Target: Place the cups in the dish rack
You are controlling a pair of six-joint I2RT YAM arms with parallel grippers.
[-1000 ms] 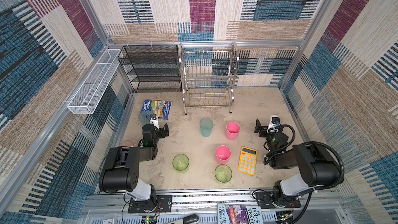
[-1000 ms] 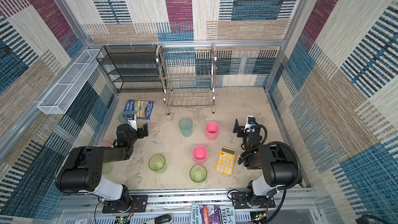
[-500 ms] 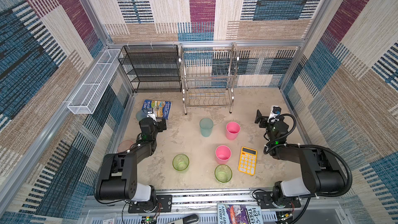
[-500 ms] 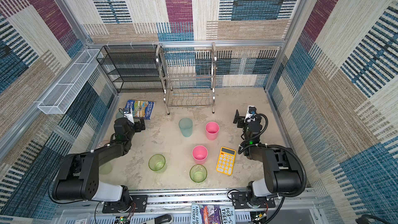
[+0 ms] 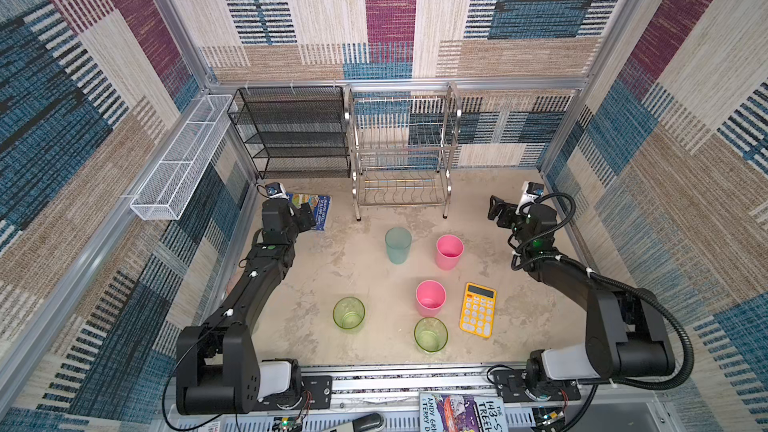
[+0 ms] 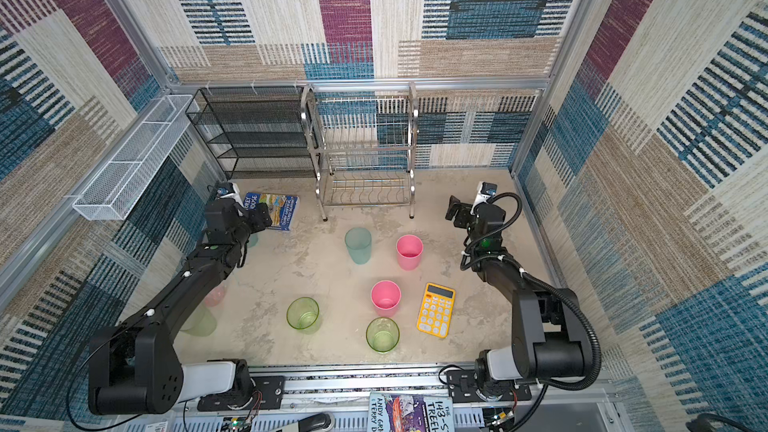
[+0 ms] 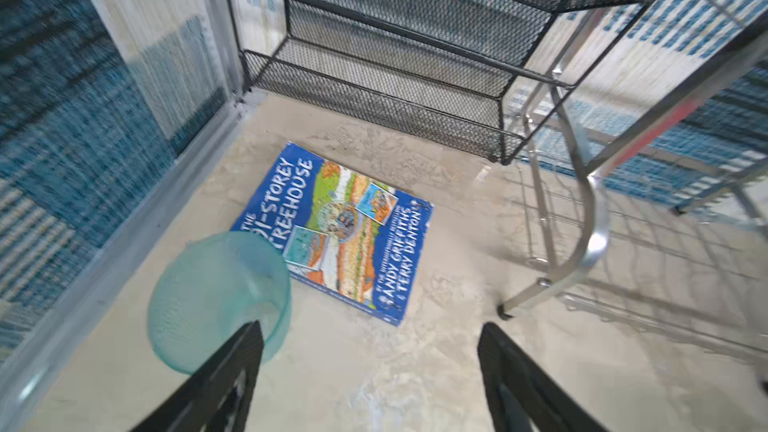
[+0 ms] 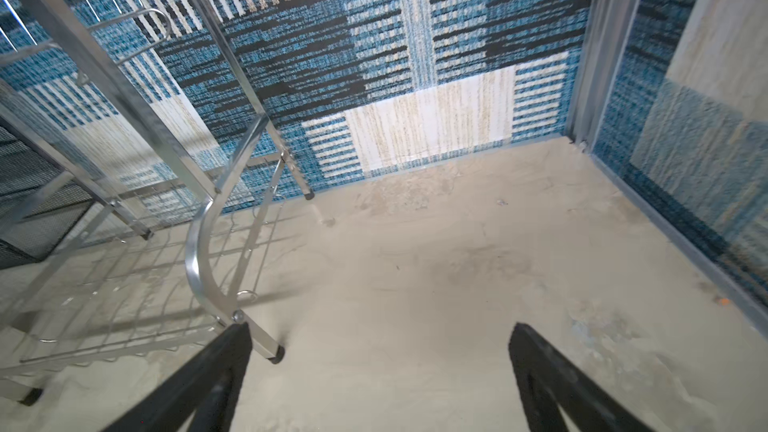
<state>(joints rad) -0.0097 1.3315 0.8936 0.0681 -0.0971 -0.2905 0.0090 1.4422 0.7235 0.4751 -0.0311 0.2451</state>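
Teal cup [image 7: 216, 297] seemingly upright, mouth up, just beside left hand [image 7: 370, 328]; it and right hand [image 8: 380, 326] spread, empty.

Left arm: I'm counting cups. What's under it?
In a top view three cups peek out: teal cup beside the book, salmon cup and green cup nearer the base. The arm covers part of each.

Yellow calculator [image 5: 478, 309] lies flat; blue book [image 7: 340, 230] lies before the black mesh shelf [image 5: 295, 130].
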